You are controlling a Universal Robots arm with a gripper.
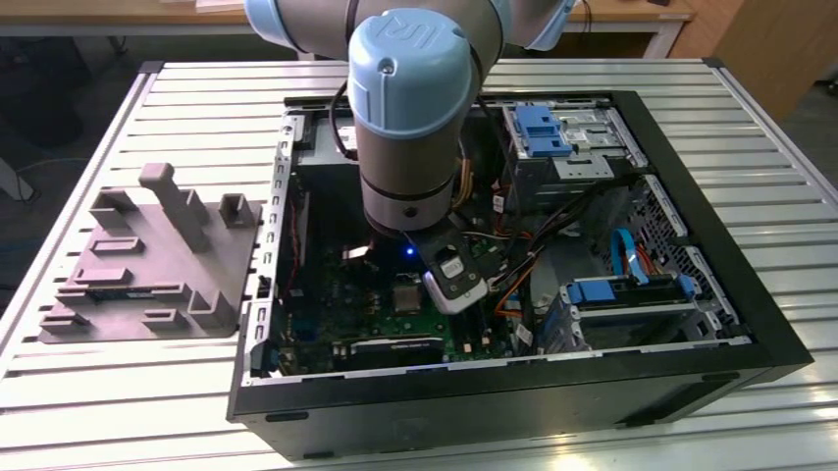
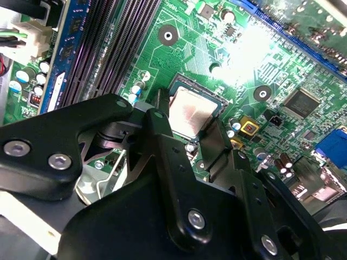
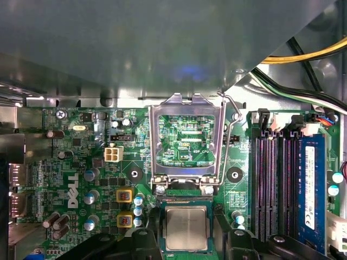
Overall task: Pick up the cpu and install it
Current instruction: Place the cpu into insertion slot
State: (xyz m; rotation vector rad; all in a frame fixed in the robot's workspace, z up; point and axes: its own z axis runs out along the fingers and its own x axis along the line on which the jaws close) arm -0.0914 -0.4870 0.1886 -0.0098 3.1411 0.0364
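The 1 black 2-fingered gripper (image 3: 190,239) on the blue-and-grey robot arm (image 1: 406,118) reaches down into the 1 open black computer case (image 1: 524,404), which lies on a white slatted metal table (image 1: 131,118). The 1 cpu (image 3: 186,227), a small flat square chip with a pale silvery metal top, lies level in the square socket of the green motherboard (image 3: 70,162). In both wrist views it sits between the 2 black fingers (image 3: 142,239). These are spread wider than the chip, 1 on each side with a narrow gap showing, so the gripper holds nothing. The socket's 1 hinged metal frame (image 3: 187,103) stands raised just beside the chip. Nearby are 2 yellow square components (image 3: 124,195) and 1 blue memory module (image 3: 310,184). On the exterior view's left, 1 large grey plastic tray with upright posts (image 1: 144,275) lies beside the case.
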